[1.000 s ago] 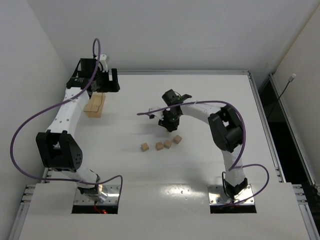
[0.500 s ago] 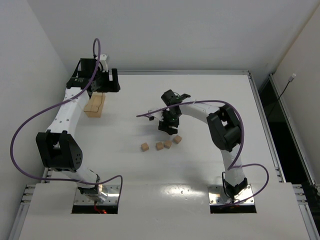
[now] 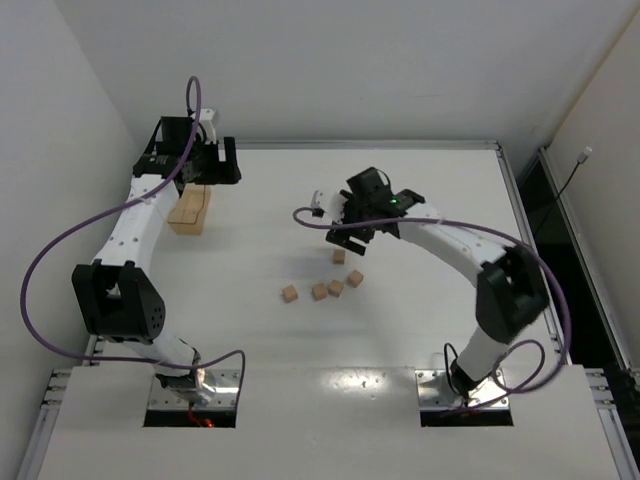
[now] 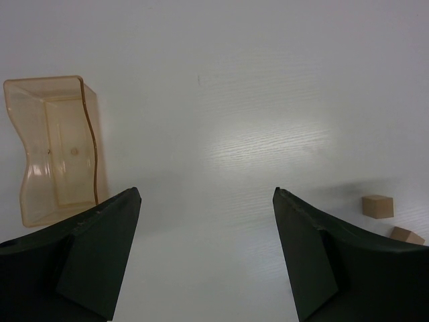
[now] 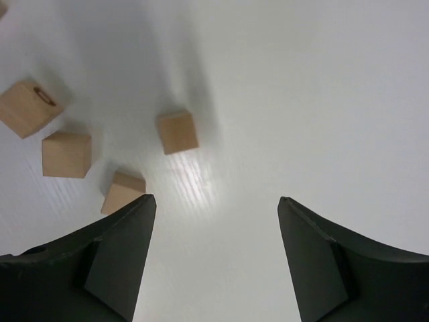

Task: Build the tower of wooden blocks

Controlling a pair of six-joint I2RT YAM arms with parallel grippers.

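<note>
Several small tan wooden cubes lie singly on the white table, none on top of another. One cube (image 3: pixel 339 257) (image 5: pixel 177 131) sits just ahead of my right gripper (image 3: pixel 342 240) (image 5: pixel 214 201), which hangs open above it with nothing between its fingers. Three more cubes (image 3: pixel 355 278) (image 3: pixel 336 288) (image 3: pixel 319 292) form a loose row nearer the arms' bases, and another (image 3: pixel 289 294) lies to their left. My left gripper (image 3: pixel 222 165) (image 4: pixel 206 194) is open and empty at the far left, high over bare table. Two cubes (image 4: pixel 377 206) (image 4: pixel 407 235) show at the right edge of the left wrist view.
An amber, see-through rectangular tray (image 3: pixel 190 212) (image 4: pixel 57 147) stands empty at the far left, under the left arm. A raised rail (image 3: pixel 515 190) borders the table on the right, and walls close in at the back and left.
My right gripper has opened and pulled back and up, and its arm's elbow has swung to the right. A cube now lies on the table where the gripper was.
</note>
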